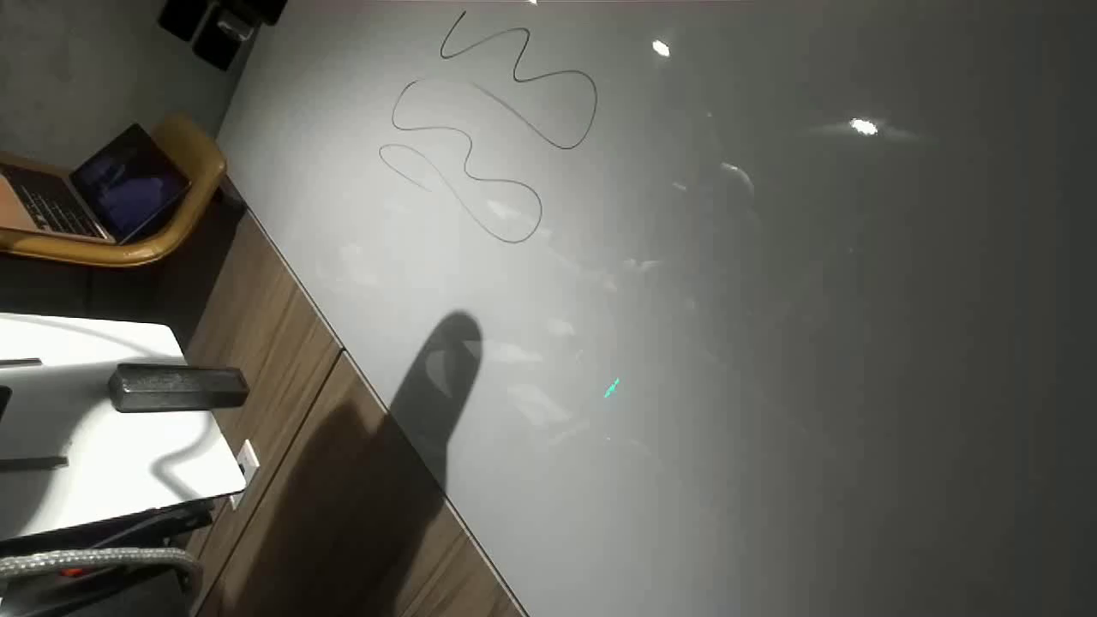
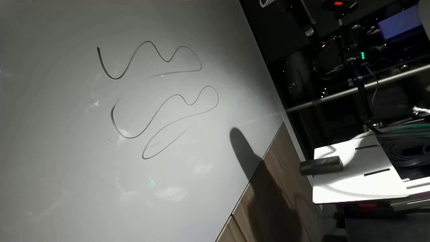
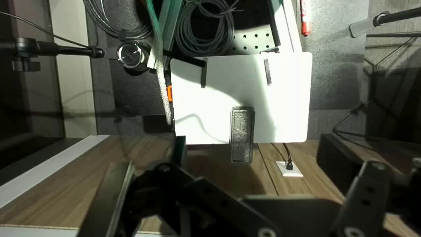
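Jaws wide apart on the black two-fingered gripper [image 3: 258,153], clear of the dark grey rectangular block [image 3: 242,135] framed between them in the wrist view. Lies across the edge of a flat white tray [image 3: 212,102], jutting beyond.

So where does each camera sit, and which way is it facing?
Exterior view: off the robot, facing the glossy board, laptop at picture left; gripper fingers visible at top left.
Exterior view: off the robot, facing that board and its scribble, screen at picture right; gripper partly visible at top.
Wrist view: on the robot, apparently facing downward past its open end effector, at the white panel and black block.
Both exterior views share the board; all three show the block and panel.
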